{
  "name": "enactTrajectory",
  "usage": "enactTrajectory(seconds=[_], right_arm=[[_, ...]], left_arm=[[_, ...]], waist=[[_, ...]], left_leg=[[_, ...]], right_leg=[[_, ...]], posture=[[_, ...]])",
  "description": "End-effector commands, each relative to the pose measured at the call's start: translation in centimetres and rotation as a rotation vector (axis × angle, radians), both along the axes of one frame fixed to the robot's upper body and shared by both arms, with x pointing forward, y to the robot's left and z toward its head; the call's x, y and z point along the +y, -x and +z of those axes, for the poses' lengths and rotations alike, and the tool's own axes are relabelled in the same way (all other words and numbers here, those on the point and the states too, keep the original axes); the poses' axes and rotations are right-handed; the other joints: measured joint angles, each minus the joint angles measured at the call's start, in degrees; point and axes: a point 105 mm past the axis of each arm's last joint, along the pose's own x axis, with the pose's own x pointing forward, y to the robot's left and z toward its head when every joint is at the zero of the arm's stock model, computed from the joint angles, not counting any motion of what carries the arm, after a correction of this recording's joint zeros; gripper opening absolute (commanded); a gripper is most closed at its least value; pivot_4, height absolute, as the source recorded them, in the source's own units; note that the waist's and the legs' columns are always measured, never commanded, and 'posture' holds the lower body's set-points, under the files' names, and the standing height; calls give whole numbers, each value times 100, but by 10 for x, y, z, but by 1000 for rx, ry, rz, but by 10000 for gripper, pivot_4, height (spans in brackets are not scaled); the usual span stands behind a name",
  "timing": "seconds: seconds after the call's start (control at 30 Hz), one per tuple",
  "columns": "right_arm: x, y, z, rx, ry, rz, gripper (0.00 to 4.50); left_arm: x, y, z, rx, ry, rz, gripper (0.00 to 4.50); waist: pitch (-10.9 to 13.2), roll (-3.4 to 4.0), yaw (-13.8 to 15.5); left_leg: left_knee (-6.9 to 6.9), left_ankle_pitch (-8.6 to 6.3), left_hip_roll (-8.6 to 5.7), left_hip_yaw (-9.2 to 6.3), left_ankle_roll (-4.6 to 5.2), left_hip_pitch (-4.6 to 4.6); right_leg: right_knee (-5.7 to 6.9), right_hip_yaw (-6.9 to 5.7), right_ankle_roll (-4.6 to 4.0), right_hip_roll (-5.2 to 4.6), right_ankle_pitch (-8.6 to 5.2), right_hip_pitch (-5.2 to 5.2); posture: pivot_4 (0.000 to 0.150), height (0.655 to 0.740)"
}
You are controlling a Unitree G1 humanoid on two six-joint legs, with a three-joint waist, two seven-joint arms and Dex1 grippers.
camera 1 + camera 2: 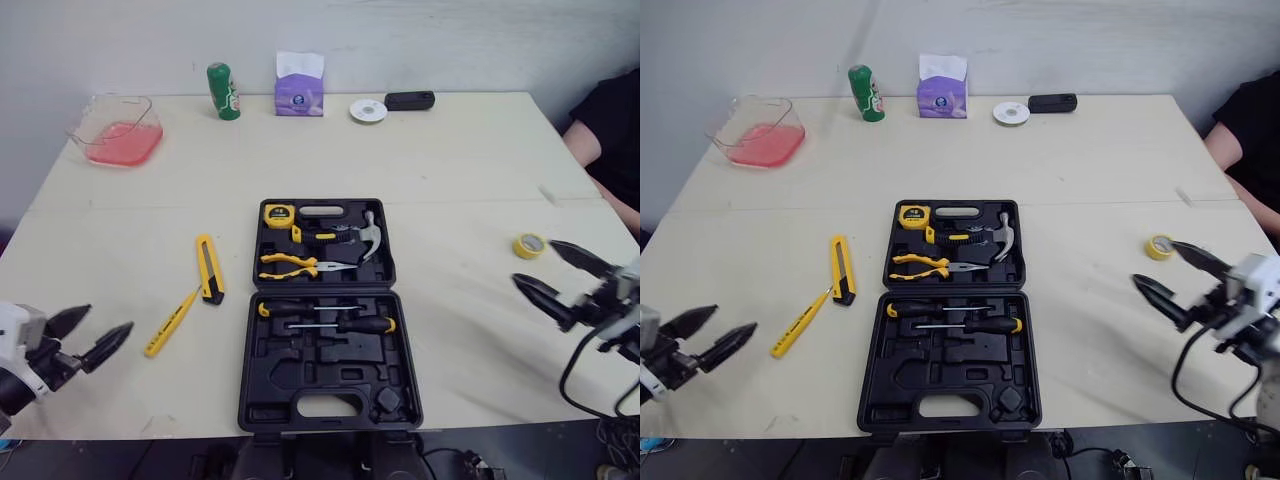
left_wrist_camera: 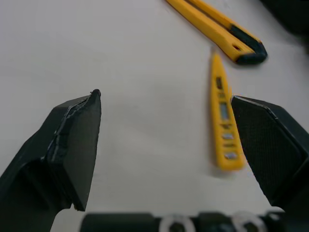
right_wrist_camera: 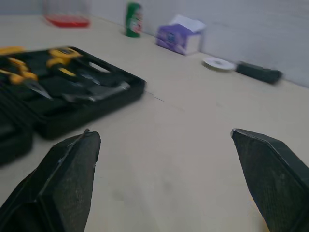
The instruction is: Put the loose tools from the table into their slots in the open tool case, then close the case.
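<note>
While both arms reach forward over the near edge of the pale wooden table (image 1: 450, 170), the left gripper (image 1: 110, 317) hangs at the near left corner, its two black fingers spread wide and holding nothing; the right gripper (image 1: 532, 261) sits at the near right side, also wide apart and empty, with its fingers pointing in toward the table's middle.

Between them a black moulded-plastic tool case (image 1: 262, 372) lies open flat at the near centre. Its nearer half is mostly bare slots, with two black-and-yellow screwdrivers (image 1: 330, 322) seated along its far strip; its farther half carries yellow-handled pliers (image 1: 295, 265), a steel-headed hammer (image 1: 368, 238) and a yellow tape measure (image 1: 278, 213).

Left of the case, loose on the tabletop, lies a slim yellow plastic tester pen (image 1: 172, 322); just beyond it, close but apart, is a yellow-and-black utility knife (image 1: 209, 268). A small yellow tape roll (image 1: 529, 245) rests on the table near the right gripper's tips.

The left wrist view looks down the gap between its fingers at the tester pen, bringing out the printed marks along its body, with the knife's black end beyond. The right wrist view takes the case side-on, with the pliers and tape measure low against its raised wall.

Along the far edge stand a clear plastic tub with pink contents (image 1: 117, 130), a green can (image 1: 223, 91), a purple tissue pack (image 1: 299, 90), a white disc (image 1: 368, 110) and a black oblong object (image 1: 409, 100); a person's black sleeve (image 1: 610, 120) shows at the far right.
</note>
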Motion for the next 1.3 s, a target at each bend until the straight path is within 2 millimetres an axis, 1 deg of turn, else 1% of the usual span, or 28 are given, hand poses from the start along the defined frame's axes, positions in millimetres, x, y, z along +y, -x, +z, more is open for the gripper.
enactTrajectory(seconds=[0.03,0.07,0.13,0.2,0.27,0.33,0.4,0.47,0.6,0.8,1.0,1.03,1.17,1.2,1.27,1.3], right_arm=[[41,7,23,-70,12,184,44711],[48,8,24,-64,2,213,44711],[70,13,25,-59,-5,316,44711],[83,18,26,-57,-4,384,44711],[91,21,28,-47,-20,426,44711],[102,26,28,-41,-21,476,44711],[109,33,25,-35,-3,522,44711],[111,34,23,-29,4,540,44711],[116,40,14,-3,45,593,44711],[117,40,7,6,53,590,44711],[115,39,5,10,50,574,44711],[115,39,4,12,51,571,45000],[113,39,4,13,51,562,45000],[113,39,4,13,51,562,45000],[114,39,4,12,52,561,45000],[114,39,3,14,55,561,45000]], left_arm=[[-15,-3,6,2,-1,-63,45000],[-16,-5,6,3,-7,-63,45000],[-22,-9,0,22,-34,-76,45000],[-30,-11,-5,43,-69,-110,45000],[-32,-14,-10,50,-129,-132,45000],[-32,-20,-13,39,-109,-107,45000],[-36,-21,-18,53,-99,-122,45000],[-42,-20,-22,68,-103,-146,45000],[-47,-23,-27,73,-92,-149,45000],[-41,-25,-38,98,-114,-118,45000],[-41,-22,-54,140,-145,-129,45000],[-40,-22,-57,146,-157,-132,39379],[-39,-22,-63,173,-155,-121,23565],[-38,-21,-64,178,-146,-112,18101],[-38,-20,-65,178,-137,-104,9114],[-36,-19,-65,177,-135,-102,5816]], waist=[[1,1,15],[0,-1,30],[-1,-2,86],[-1,-3,123],[-1,-2,153],[-1,-3,166],[-1,-4,163],[-2,-4,161],[-2,-4,145],[-2,-4,158],[-2,-4,159],[-2,-4,160],[-3,-3,160],[-3,-2,159],[-5,1,159],[-8,7,159]], left_leg=[[0,1,1,0,0,0],[-1,2,2,-1,2,-1],[0,9,3,-7,19,-7],[0,7,3,-6,23,-13],[5,2,1,-1,30,-15],[12,-1,0,-1,34,-18],[18,-4,2,0,36,-17],[18,-6,7,-1,33,-16],[19,-5,7,1,32,-15],[21,-4,6,1,33,-14],[21,-4,6,2,32,-10],[21,-4,7,2,32,-9],[21,-5,6,3,32,-8],[21,-5,6,4,32,-8],[21,-5,6,4,32,-7],[21,-5,6,5,32,-6]], right_leg=[[0,-1,-1,1,-1,-1],[-2,-2,-3,2,-1,-1],[-2,-11,-4,6,-2,0],[-2,-13,-3,9,-2,0],[-2,-14,-3,23,-1,-1],[-4,-13,-2,34,-1,-1],[-18,-12,-2,32,-1,-1],[-17,-10,-2,9,-1,-1],[-15,-10,-2,9,-1,-2],[-11,-11,-3,11,-1,-2],[-6,-10,-3,9,-1,-1],[-5,-9,-3,8,-1,-1],[-5,-8,-3,6,-1,-1],[-6,-8,-3,5,-1,-1],[-5,-8,-3,4,-1,-1],[-4,-8,-3,4,-1,-1]], posture=[[1500,7400],[1500,7400],[1500,7400],[1500,7400],[1500,7400],[1500,7400],[1500,7400],[1500,7400],[1500,7400],[1500,7400],[1500,7400],[1500,7400],[1500,7400],[1500,7400],[1500,7400],[1500,7400]])
